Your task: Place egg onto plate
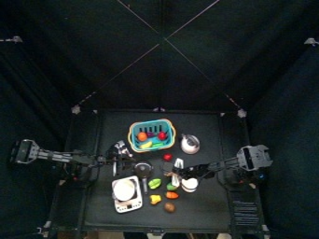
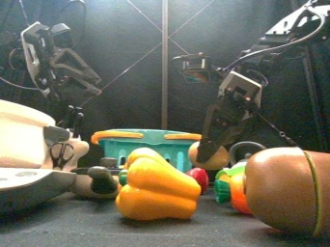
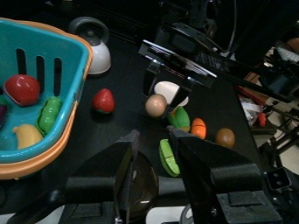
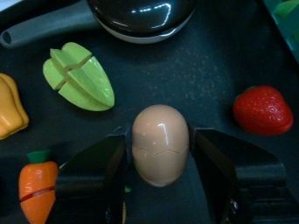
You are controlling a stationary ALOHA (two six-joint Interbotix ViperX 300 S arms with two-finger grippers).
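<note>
The right gripper (image 4: pixel 160 171) stands with its jaws spread to either side of the egg (image 4: pixel 159 144), which is held up off the black table (image 4: pixel 222 70) between the strawberry (image 4: pixel 264 109) and the split green vegetable (image 4: pixel 79 75); the jaws touch the shell. The left gripper (image 3: pixel 156 157) hangs apart beside the teal basket (image 3: pixel 52 105), jaws narrowly parted and holding nothing. Risk, as judged: the egg is smooth and rounded, so an off-centre grip could squirt it toward the strawberry, and the white plate (image 1: pixel 126 189), close beside the egg, leaves a short carry in which a weak grip may drop it.
</note>
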